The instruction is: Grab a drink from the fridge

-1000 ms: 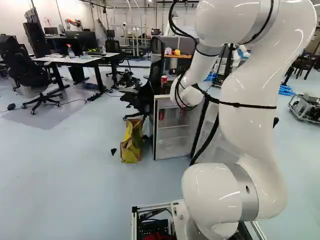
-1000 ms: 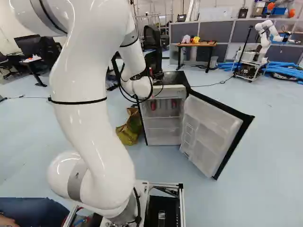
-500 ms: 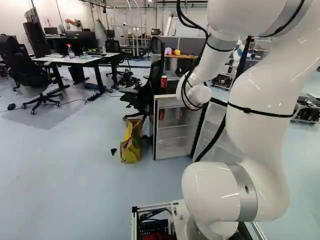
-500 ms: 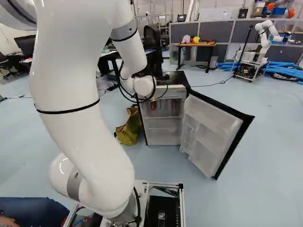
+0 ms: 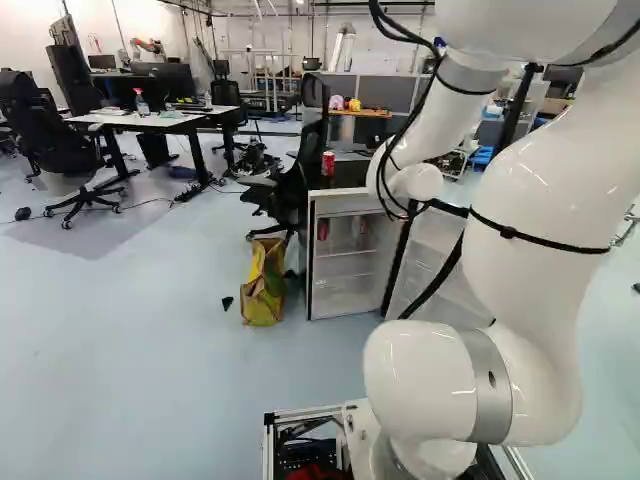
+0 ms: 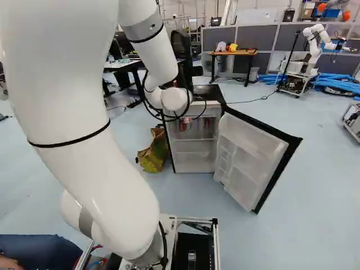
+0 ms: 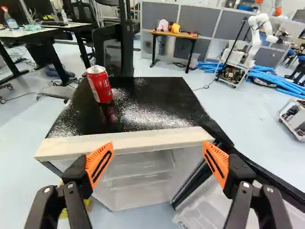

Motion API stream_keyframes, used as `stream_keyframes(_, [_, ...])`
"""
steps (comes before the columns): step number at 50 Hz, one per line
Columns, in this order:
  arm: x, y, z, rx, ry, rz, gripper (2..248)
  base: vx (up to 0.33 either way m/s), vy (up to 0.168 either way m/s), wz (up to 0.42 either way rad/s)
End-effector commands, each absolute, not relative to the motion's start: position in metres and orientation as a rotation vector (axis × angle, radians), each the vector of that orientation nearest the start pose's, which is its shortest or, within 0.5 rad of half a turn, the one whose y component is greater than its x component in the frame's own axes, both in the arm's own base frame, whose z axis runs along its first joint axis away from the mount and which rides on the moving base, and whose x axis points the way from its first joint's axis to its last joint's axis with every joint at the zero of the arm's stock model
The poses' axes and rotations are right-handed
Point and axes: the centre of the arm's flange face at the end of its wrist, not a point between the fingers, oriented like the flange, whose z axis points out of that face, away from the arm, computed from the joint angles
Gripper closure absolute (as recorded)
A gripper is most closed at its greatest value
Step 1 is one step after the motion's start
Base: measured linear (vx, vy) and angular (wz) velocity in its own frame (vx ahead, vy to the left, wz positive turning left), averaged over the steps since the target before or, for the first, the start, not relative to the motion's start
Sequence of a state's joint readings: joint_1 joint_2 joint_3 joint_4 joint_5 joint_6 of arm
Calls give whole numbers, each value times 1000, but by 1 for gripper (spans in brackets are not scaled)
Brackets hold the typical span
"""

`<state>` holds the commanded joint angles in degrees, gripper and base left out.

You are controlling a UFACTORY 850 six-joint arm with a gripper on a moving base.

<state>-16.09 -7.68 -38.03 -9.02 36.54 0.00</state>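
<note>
Fingers [image 7: 99, 164] wide apart w/ nothing betw. the orange pads, one on ea. side in the wrist view; the fridge's [image 7: 143, 139] pale front top edge lies ahead of them, can't tell if touching. Red can [image 7: 100, 85] stands upright on the fridge's black top, beyond the fingers & off toward the chair side, well apart from them. Black chair [image 5: 300, 180] right by the fridge.

Fridge door [image 6: 253, 160] hangs wide open, w/ pale shelves on its inner side. Inside the fridge, upper part, a couple of red items [image 6: 182, 125], prob. cans, too small to be sure. Yellow bag [image 5: 262, 285] on floor beside the fridge, opp. side from the door.

White arm [image 5: 520, 220] reaches toward the fridge, black cables looped round its wrist end; in the L base view that end overlaps the top corner nr the door. Another robot [image 6: 313, 48] in the background, R side of R base view, by blue hoses [image 6: 337, 83].
</note>
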Motion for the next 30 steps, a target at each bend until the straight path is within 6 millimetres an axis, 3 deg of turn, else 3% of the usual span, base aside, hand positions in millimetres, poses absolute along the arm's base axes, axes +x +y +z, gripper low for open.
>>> stream_keyframes(30, [440, -169, 438, -2909, 350, -1592, 3, 0, 0, 0])
